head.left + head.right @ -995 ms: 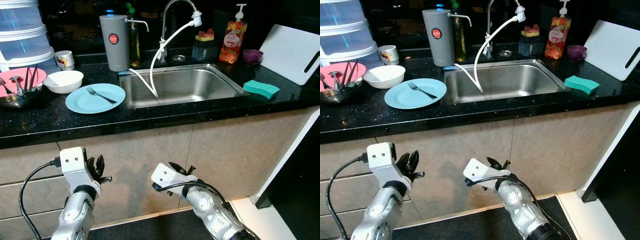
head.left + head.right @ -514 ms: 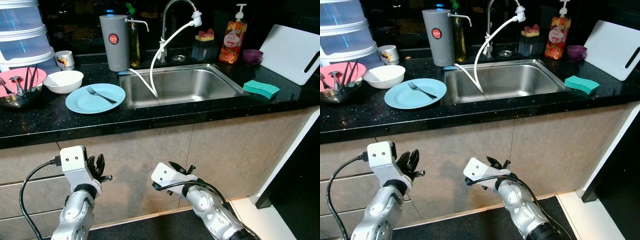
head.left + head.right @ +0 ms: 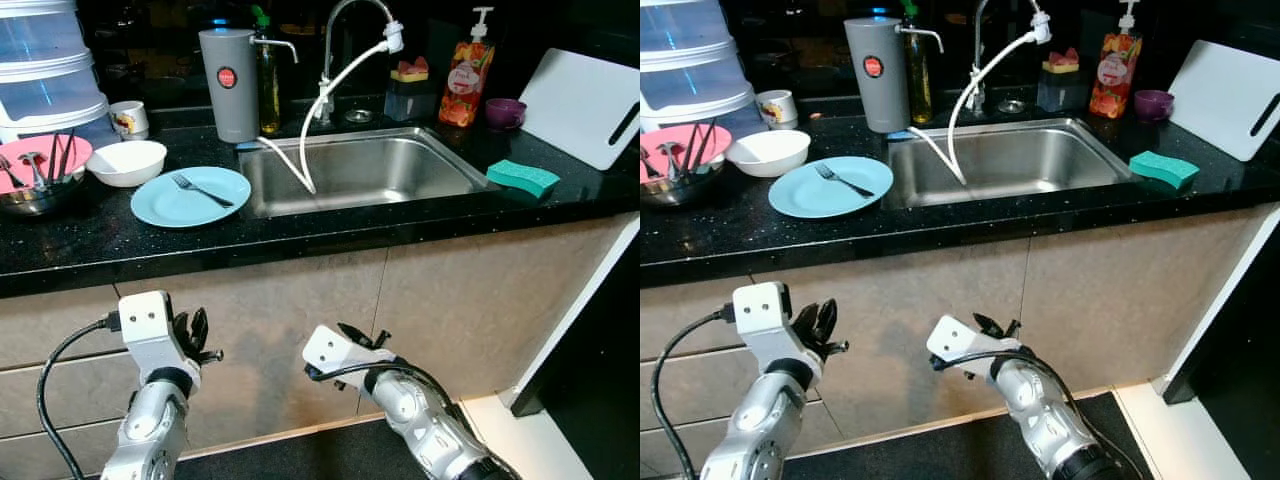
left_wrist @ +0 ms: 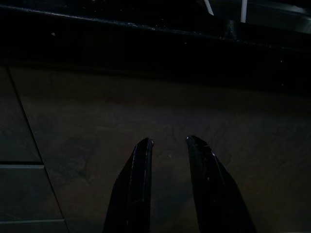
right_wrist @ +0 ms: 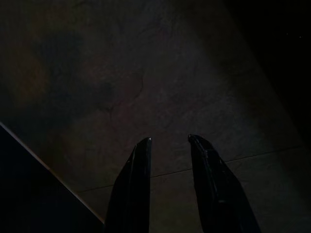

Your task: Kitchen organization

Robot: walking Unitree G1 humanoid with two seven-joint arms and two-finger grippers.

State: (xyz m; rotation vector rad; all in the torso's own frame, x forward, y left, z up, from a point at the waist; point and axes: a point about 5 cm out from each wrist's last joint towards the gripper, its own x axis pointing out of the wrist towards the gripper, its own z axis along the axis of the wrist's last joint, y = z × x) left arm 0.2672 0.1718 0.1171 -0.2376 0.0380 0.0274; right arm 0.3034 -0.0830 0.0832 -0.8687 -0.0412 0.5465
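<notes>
A light blue plate (image 3: 190, 196) with a fork (image 3: 202, 191) on it lies on the black counter, left of the steel sink (image 3: 360, 170). Behind the plate sits a white bowl (image 3: 127, 162). At the far left a pink bowl (image 3: 35, 160) holding cutlery rests in a steel bowl (image 3: 30, 197). A green sponge (image 3: 523, 177) lies right of the sink. Both arms hang low in front of the beige cabinet doors, below the counter edge. My left gripper (image 3: 195, 335) and my right gripper (image 3: 362, 338) are open with nothing between the fingers. In the dark wrist views each faces the cabinet front (image 4: 169, 141) (image 5: 170, 140).
A grey jug (image 3: 228, 85), a faucet (image 3: 345, 40) with a white hose, a soap bottle (image 3: 467, 75), a purple cup (image 3: 505, 112) and a white cutting board (image 3: 580, 105) stand along the back. Stacked plastic containers (image 3: 45, 65) and a mug (image 3: 128, 119) are at the back left.
</notes>
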